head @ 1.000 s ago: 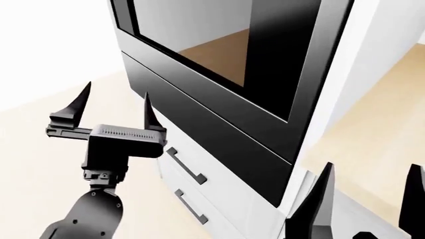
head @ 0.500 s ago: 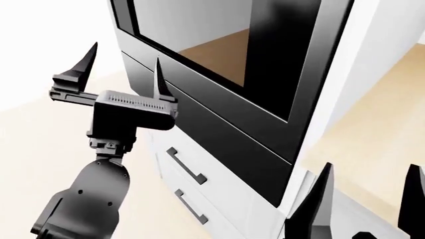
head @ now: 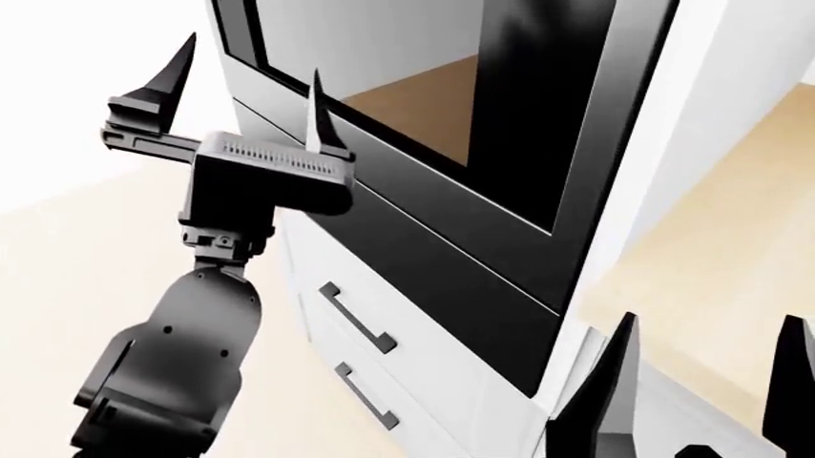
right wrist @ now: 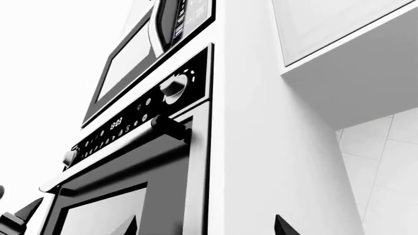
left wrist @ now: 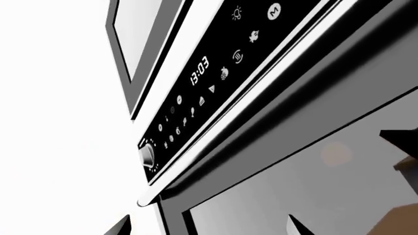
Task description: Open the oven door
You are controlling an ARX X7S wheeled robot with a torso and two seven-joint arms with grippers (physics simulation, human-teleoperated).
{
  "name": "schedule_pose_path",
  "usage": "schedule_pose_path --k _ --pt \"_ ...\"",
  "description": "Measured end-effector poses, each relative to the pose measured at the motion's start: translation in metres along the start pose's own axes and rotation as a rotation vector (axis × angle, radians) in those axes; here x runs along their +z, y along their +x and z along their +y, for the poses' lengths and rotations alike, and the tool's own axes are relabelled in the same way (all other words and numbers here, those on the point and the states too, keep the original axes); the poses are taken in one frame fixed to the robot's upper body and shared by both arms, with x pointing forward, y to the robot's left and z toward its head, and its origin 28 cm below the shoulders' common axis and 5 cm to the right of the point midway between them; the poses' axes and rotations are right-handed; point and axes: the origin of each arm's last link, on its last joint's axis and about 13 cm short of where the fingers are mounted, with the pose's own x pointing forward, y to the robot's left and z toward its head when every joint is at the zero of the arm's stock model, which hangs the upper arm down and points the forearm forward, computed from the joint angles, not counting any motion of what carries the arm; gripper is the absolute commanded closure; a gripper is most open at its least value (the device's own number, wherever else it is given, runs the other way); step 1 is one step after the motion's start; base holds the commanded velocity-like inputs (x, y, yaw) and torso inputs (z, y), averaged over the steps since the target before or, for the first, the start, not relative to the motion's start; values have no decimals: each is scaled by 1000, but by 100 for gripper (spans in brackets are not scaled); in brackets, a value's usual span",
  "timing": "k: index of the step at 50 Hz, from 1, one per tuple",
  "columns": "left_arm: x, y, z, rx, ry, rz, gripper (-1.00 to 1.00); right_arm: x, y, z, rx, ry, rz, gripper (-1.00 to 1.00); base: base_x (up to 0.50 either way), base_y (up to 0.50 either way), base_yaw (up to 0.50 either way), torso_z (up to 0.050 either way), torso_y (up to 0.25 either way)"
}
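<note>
The oven door (head: 535, 114) is a glossy black panel with a large reflective window, standing shut in the cabinet. My left gripper (head: 248, 62) is open and empty, pointing upward beside the door's lower left corner. One of its fingertips (head: 313, 86) overlaps the door's lower frame. In the left wrist view the door's window (left wrist: 294, 196) lies beyond the open left gripper (left wrist: 209, 227), with the long handle bar (left wrist: 248, 98) above it. My right gripper (head: 709, 329) is open low by the cabinet's right side. The right wrist view shows the handle bar (right wrist: 111, 147) and the open right gripper (right wrist: 205, 227).
A plain black panel (head: 433, 267) sits under the door, above white drawers with dark handles (head: 357, 320). The control strip (left wrist: 216, 78) has a clock and a knob (left wrist: 149, 155). A second windowed appliance (right wrist: 127, 61) is higher up. A white wall (right wrist: 274, 147) flanks the oven.
My left gripper has risen from drawer height to the oven door's lower left corner, still open. The right gripper and the door have not moved.
</note>
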Motion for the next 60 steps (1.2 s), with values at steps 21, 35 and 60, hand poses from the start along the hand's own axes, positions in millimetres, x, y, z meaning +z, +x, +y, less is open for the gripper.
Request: schedule_pose_path --k 21,35,60 --pt "10 17 -2 21 4 -71 -100 0 0 0 0 1 1 -100 0 0 0 0 0" --pt "11 29 -7 17 20 -95 -100 0 -1 0 0 1 2 -100 0 0 0 0 0" --pt "20 47 -12 18 46 -155 -100 0 -1 0 2 3 4 -100 0 0 0 0 0"
